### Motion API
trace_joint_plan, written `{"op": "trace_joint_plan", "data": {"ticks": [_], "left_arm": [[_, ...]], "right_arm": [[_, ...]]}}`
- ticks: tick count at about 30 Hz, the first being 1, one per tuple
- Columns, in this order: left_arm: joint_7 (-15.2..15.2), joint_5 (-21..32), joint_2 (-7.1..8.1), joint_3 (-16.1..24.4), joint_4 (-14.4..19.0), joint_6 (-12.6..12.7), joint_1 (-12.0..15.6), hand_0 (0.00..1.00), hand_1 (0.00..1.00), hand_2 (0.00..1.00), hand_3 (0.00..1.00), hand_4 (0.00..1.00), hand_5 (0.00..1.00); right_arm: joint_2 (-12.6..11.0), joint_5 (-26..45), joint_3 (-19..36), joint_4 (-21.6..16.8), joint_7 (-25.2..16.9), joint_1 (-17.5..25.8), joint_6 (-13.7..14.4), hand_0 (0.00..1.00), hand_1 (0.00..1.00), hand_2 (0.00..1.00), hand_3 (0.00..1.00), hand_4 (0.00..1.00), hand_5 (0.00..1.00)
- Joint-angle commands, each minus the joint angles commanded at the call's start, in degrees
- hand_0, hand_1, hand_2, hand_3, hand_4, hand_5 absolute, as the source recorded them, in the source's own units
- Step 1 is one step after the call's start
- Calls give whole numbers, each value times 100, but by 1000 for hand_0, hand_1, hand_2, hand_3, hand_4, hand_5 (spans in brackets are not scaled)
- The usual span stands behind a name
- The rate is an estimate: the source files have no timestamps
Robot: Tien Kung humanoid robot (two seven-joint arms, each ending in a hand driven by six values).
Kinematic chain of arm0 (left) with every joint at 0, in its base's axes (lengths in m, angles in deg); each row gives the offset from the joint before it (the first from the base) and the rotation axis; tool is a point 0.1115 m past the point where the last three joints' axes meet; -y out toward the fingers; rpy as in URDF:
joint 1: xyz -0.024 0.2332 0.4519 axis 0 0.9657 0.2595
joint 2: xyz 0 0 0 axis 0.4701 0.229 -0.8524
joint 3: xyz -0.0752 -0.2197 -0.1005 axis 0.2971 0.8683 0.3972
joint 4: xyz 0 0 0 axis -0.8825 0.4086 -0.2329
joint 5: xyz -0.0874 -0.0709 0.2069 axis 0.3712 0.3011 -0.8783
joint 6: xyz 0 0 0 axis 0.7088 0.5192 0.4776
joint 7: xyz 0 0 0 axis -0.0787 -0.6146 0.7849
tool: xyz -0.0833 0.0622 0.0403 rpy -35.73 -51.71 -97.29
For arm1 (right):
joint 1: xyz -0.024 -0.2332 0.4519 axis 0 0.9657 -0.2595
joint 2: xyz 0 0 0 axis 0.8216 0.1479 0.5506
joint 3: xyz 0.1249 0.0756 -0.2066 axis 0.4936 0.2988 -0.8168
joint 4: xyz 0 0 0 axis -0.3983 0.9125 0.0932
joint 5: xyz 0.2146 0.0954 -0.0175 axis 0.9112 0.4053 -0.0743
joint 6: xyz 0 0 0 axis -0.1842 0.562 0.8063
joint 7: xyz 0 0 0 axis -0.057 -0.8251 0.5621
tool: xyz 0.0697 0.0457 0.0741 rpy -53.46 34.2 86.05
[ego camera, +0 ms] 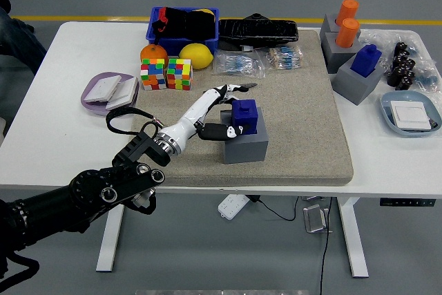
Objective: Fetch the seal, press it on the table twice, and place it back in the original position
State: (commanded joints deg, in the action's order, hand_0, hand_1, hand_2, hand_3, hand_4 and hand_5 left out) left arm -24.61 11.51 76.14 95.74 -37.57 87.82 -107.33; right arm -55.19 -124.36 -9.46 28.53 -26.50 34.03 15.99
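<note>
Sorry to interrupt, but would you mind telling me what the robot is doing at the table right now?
The robot's left hand is at the blue seal, which sits on a grey block on the beige mat. Its fingers are spread around the seal, thumb at the near side, but not clearly closed on it, and the seal has not been lifted. The right arm is out of view. Other seals on blocks stand untouched at the right.

We see a white table (62, 157) carrying a tan mat (304, 129) across its middle. Directly on the tabletop lie a purple dish (93, 98) at left and a blue tray (411, 114) at right; on the mat are two puzzle cubes, an orange and a lemon, with a blue bin at its far edge.
</note>
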Motion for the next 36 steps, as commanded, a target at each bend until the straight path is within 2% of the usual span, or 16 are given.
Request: {"op": "trace_joint_plan", "data": {"ticks": [1,2,7,8,13,14,19,20,25,26,31,32,36], "left_arm": [[-3,9,1,4,-1,-13,1,821,788,727,846,720,2],[-5,16,4,7,-1,-28,3,861,892,838,893,892,2],[8,73,12,25,-27,-193,1,861,892,838,893,892,2],[6,94,13,31,-34,-238,2,927,975,930,966,998,39],[48,154,17,101,-69,-538,9,927,975,930,966,998,39],[54,170,18,125,-86,-655,10,998,998,998,998,998,280],[31,285,17,255,-155,-1041,20,998,998,998,998,998,280],[12,311,17,286,-166,-1068,23,998,998,998,998,998,547],[-98,552,46,588,-148,-1191,80,998,998,998,998,998,547],[-112,616,63,681,-124,-1209,102,998,998,998,998,998,771],[-218,784,159,1078,-26,-1109,211,998,998,998,998,998,771],[-244,784,178,1135,-23,-1070,227,998,998,998,998,998,840],[-329,873,252,1280,-50,-965,258,998,998,998,998,998,840]], "right_arm": [[0,0,-2,0,0,1,-1,905,759,761,775,877,560],[0,-1,-4,-1,1,2,-2,905,759,761,775,878,560],[6,-3,7,0,1,2,-5,905,759,761,775,878,560],[6,-4,7,1,1,2,-7,905,759,761,775,878,560],[2,-13,23,4,1,4,-7,905,759,761,775,878,560],[1,-13,24,4,0,3,-8,905,759,761,775,879,560],[10,-10,15,1,-1,3,-11,905,759,761,775,879,560],[13,-10,14,1,-1,3,-12,905,759,761,775,879,560],[14,-17,31,5,-2,8,-11,905,759,761,775,879,560],[15,-20,36,6,-2,11,-10,905,759,761,775,879,560],[28,-33,62,14,-3,13,-10,905,759,761,775,879,560],[31,-34,66,15,-3,15,-11,905,759,761,776,879,559],[34,-41,80,21,-2,17,-13,905,759,761,776,879,559]]}}
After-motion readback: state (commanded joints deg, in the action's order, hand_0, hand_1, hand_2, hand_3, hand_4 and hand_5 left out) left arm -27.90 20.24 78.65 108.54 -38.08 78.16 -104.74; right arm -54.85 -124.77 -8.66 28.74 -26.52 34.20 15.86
